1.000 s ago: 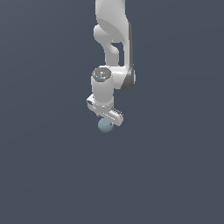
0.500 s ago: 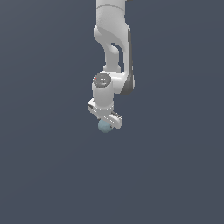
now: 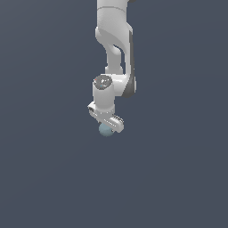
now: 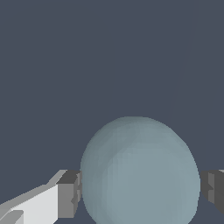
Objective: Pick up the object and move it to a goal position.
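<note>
Between end effector (image 4: 140, 190) pads: ball (image 4: 140, 173).

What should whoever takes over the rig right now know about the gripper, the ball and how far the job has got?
Gripper: shut on the ball, a grey pad against each side in the wrist view.
Ball: pale blue-grey, seen just under the gripper in the exterior view, with the arm reaching straight down to it.
Done: the grasp looks made.
Left: carry the ball to the goal. No goal marker shows in either view, and the plain dark background does not tell whether the ball is off the surface.
</note>
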Controlling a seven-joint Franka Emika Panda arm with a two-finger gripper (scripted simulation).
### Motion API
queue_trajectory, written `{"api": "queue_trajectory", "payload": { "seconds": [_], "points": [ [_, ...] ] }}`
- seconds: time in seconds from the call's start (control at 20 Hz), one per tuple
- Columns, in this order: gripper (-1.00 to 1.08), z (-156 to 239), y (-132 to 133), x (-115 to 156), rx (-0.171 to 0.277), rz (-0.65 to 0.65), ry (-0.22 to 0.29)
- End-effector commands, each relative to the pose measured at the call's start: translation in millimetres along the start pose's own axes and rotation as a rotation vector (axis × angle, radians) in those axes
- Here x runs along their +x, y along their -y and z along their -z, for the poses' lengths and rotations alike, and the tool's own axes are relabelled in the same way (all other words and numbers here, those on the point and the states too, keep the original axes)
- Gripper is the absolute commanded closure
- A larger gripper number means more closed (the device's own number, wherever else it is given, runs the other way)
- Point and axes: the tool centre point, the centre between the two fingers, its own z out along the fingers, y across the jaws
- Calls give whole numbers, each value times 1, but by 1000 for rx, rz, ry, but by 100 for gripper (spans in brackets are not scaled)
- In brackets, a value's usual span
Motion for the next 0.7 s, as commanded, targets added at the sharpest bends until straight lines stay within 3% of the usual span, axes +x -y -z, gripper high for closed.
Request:
{"api": "queue_trajectory", "payload": {
  "seconds": [0.0, 0.3, 0.35, 0.65],
  "points": [
    [108, -24, -4, -14, -24, 8, 35],
    [108, -24, -4, -14, -24, 8, 35],
    [108, -1, 1, 1, 1, 2, -3],
    [108, 7, 8, -7, 0, 2, -1]
  ]
}}
